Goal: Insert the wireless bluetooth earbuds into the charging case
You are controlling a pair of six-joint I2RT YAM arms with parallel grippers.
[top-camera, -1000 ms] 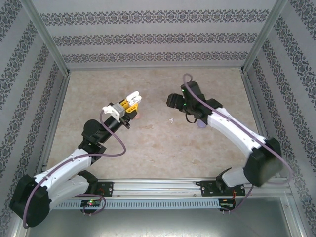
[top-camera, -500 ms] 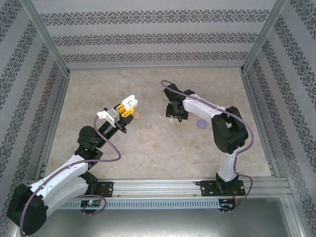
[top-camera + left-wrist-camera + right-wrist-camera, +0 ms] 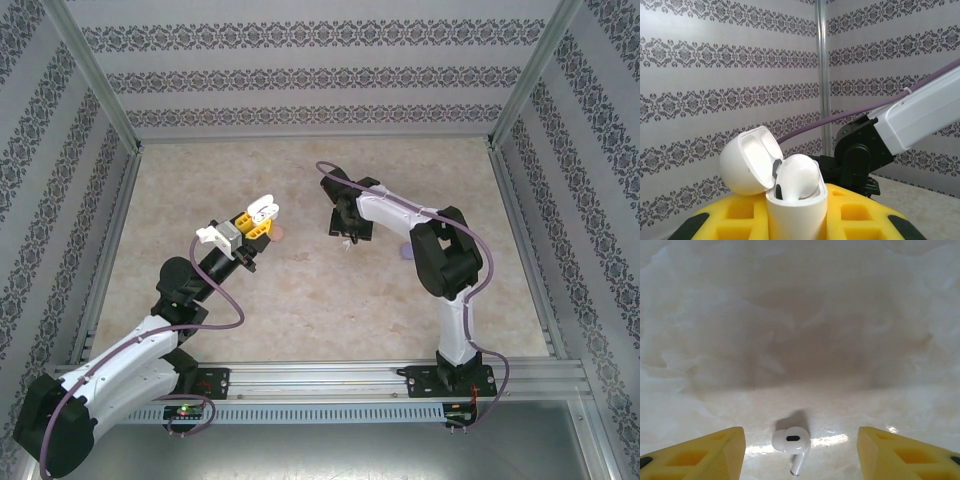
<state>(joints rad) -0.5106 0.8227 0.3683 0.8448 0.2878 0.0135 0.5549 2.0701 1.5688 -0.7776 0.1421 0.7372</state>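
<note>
R gripper (image 3: 800, 437): jaws wide, nothing held. Its yellow fingers (image 3: 705, 452) straddle a white earbud (image 3: 790, 441) lying on the table betw. them, slightly off-centre toward one finger. Head is away from the palm, stem points back toward it.

L gripper (image 3: 257, 222): clamped on the white charging case (image 3: 797, 200), held up off the table. Lid (image 3: 747, 160) is hinged open and tipped to one side. A rounded white shape sits in the case mouth, maybe a bud already seated; can't tell.

Step in hand, imo: picking up the bud. To do it well:
- Centre the bud betw. the fingers, then come straight down.
- Close slowly across the head, not the thin stem. It looks small & smooth, so prob. skids or flips on a glossy top.
- Keep the stem free so it can go into the socket.
- The case waits across from the R gripper, near but apart. L should keep the mouth facing up & steady.

Surface: pale marble-look table (image 3: 300, 310), shiny, w/ a glare streak right beside the bud. A small pinkish item (image 3: 283, 233) lies just beyond the L gripper's tip. A small purple item (image 3: 404, 251) sits by the R arm (image 3: 400, 215), partly hidden. Both are flat discs, neither case nor bud.

Room: damask-striped walls (image 3: 300, 70) on three sides, alu posts (image 3: 95, 80) at the corners, and a rail (image 3: 320, 372) at the near edge carrying both arm bases.
</note>
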